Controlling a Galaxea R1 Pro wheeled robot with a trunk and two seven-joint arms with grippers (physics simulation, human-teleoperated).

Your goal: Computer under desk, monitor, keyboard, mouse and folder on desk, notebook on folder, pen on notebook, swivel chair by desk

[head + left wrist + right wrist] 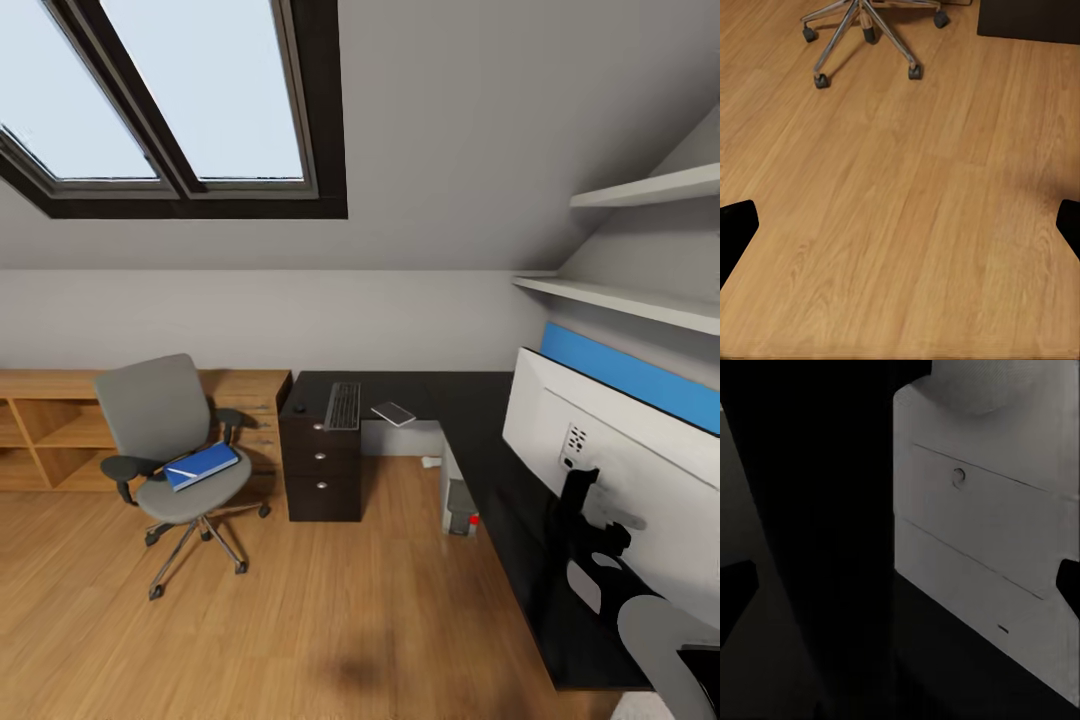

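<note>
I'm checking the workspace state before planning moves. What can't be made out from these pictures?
- Computer: head view, mostly hidden under the desk; just a sliver shows.
- Mouse: head view, too small to confirm beyond a dark speck.
- Monitor: head view, cut off by the right edge; its screen side faces away.
- Swivel chair: left wrist view, seat cut off by the top edge.

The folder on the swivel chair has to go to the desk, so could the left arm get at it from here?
Probably not yet. The folder lies on the swivel chair across open floor, well away from the robot; nothing blocks it, but the base likely needs to drive closer.
</note>
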